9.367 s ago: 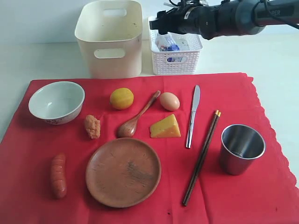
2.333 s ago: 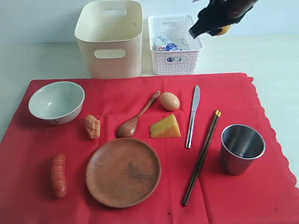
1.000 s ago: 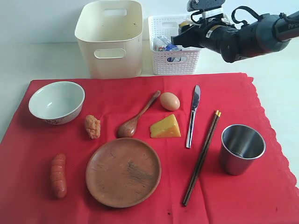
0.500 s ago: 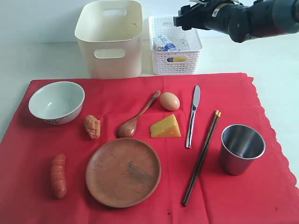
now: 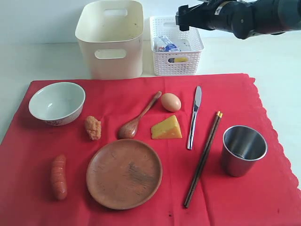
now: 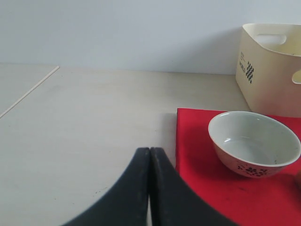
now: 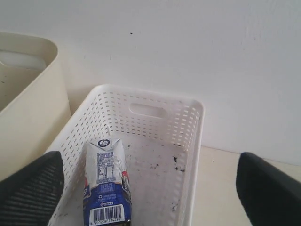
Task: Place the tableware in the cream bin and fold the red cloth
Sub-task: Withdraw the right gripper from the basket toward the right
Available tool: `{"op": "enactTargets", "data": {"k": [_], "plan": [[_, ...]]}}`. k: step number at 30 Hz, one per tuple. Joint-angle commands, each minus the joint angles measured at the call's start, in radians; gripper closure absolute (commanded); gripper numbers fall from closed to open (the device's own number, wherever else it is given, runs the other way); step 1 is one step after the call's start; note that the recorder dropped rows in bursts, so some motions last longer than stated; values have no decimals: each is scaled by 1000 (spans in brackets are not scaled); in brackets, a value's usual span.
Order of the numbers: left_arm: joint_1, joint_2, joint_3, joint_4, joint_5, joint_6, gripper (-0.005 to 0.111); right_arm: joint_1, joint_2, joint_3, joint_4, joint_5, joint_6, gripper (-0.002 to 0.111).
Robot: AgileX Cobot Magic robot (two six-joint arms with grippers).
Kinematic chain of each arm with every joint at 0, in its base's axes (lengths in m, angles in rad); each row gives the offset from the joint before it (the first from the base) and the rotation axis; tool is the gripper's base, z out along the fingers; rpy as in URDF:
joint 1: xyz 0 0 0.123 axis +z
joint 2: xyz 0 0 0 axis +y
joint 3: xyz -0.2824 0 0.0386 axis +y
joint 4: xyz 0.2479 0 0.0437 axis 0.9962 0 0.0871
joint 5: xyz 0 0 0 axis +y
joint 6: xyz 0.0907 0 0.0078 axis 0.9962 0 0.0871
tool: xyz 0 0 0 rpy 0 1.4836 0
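The red cloth [image 5: 263, 197] lies flat under the tableware: a white bowl [image 5: 57, 102], wooden plate [image 5: 124, 173], wooden spoon [image 5: 138, 117], silver knife [image 5: 194, 117], chopsticks [image 5: 203, 157] and steel cup [image 5: 243, 149]. The cream bin [image 5: 110, 40] stands empty behind the cloth. My right gripper [image 5: 183, 16] hovers open above the white basket, its jaws wide apart [image 7: 148, 197] with nothing between them. My left gripper [image 6: 149, 150] is shut and empty over bare table, beside the cloth's edge [image 6: 202, 188] and short of the bowl [image 6: 254, 143]. It is out of the exterior view.
The white lattice basket [image 5: 176, 47] beside the bin holds a milk carton [image 7: 107, 188] and a yellow lemon [image 5: 178, 60]. An egg [image 5: 170, 102], cheese wedge [image 5: 166, 128], sausage [image 5: 59, 177] and an orange fried piece [image 5: 93, 127] lie among the tableware.
My right gripper has lifted up from the basket and its jaws have spread open. The lemon now lies in the basket. Nothing else on the cloth has moved.
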Motion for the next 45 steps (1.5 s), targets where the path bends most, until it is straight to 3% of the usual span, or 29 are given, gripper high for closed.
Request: {"op": "enactTargets", "data": {"k": [1, 7, 12, 21, 26, 36, 45], "plan": [[3, -5, 1, -4, -8, -8, 106, -1, -9, -5, 0, 5, 3, 14], [3, -5, 1, -4, -8, -8, 106, -1, -23, -5, 0, 27, 3, 16], [3, -5, 1, -4, -8, -8, 106, -1, -114, -5, 0, 209, -1, 25], [3, -5, 1, -4, -8, -8, 106, -1, -343, 2, -25, 575, -40, 82], [3, -5, 1, -4, -8, -8, 106, -1, -471, 82, 0, 607, -38, 108], [3, -5, 1, -4, -8, -8, 106, -1, -671, 301, 15, 596, -40, 108], [3, -5, 1, -4, -8, -8, 106, -1, -670, 418, 26, 600, -50, 108]]}}
